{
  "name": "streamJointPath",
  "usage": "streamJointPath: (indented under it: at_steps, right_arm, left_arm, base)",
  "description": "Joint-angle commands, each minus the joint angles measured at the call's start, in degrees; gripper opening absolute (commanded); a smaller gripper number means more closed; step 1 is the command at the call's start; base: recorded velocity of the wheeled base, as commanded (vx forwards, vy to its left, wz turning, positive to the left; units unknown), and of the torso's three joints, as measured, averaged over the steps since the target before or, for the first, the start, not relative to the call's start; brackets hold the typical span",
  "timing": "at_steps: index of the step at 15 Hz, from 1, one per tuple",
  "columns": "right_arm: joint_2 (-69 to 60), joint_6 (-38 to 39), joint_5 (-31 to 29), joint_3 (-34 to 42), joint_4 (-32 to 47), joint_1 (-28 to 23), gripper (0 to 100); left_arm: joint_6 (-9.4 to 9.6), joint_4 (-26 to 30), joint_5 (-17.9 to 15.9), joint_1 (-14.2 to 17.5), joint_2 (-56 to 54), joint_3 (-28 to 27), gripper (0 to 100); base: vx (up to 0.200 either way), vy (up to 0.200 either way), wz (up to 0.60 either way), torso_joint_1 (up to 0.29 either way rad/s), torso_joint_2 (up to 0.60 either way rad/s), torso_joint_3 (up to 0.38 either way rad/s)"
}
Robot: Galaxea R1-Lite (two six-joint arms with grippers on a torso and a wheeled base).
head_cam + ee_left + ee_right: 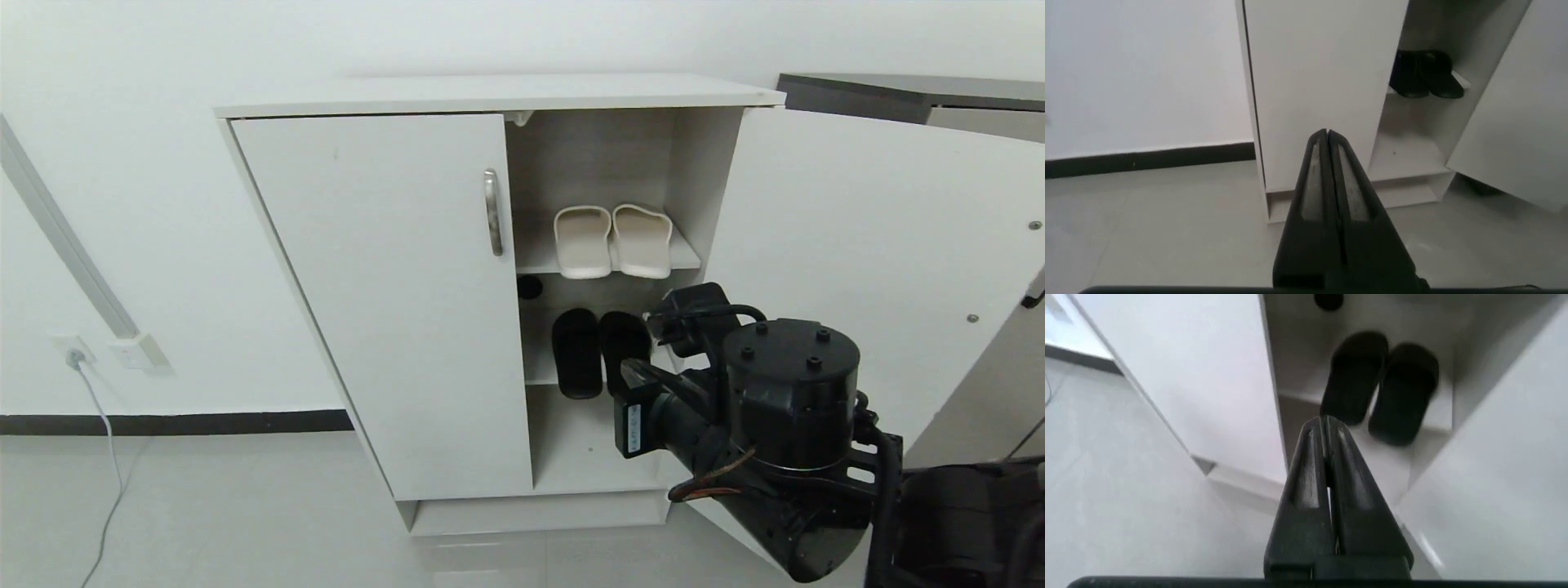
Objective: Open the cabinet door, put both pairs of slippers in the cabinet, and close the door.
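Head view: white cabinet [490,88] against a white wall. One door [384,302] is shut, with an upright metal handle [492,212] on the edge next to the cabinet's open half. The other door [857,245] is swung wide open, inner face showing.

Inside the cabinet's open half:
- Cream slippers [612,241] on the upper shelf, side by side and touching each other.
- Black slippers [600,351] on the shelf directly below, side by side, near ends reaching that shelf's front edge.
- Small dark round thing [529,287] at the back of the cabinet, just under the upper shelf and close to the shut door's edge. Cannot tell what it is.

Right arm [784,408] sits in front of the cabinet, between the open half and the open door. The right wrist view has the right gripper [1327,433] pointing into the cabinet's open half, just outside it and at about the height of the black slippers' shelf. Fingers pressed together, apart from the slippers.

Left wrist view: left gripper [1327,143] is well out from the cabinet, facing the lower part of the shut door. Fingers together, tips meeting.

Around the cabinet: a pale tiled floor [245,506] in front, a black baseboard strip [163,422] along the wall beside the shut door, a wall socket [75,351] farther along that wall with a grey cable [106,457] hanging to the floor, and grey furniture [898,94] behind the open door.
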Motion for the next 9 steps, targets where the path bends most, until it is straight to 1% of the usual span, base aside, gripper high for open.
streamJointPath:
  at_steps: [1,3,6,9]
  right_arm:
    - [0.4,-0.1,0.5,0.7,-1.0,-0.4,0]
    - [0.3,-0.5,0.8,1.6,-3.0,-1.1,0]
    - [0.4,-0.9,0.8,2.6,-3.1,-1.4,0]
    - [0.6,-1.3,0.8,3.4,-3.1,-1.4,0]
  left_arm:
    - [-0.04,0.0,0.0,0.0,0.0,-0.1,0]
    - [-0.04,0.0,0.0,0.0,0.0,0.0,0]
    - [-0.04,0.0,0.0,0.1,0.0,-0.1,0]
    - [-0.04,0.0,0.0,0.0,0.0,0.0,0]
  base:
    - [-0.200,0.000,0.00,0.012,0.00,0.007]
    - [-0.200,0.000,0.00,0.000,0.00,-0.002]
    - [-0.200,0.000,0.00,-0.002,0.01,0.002]
    - [0.000,0.000,0.00,0.000,0.00,0.000]
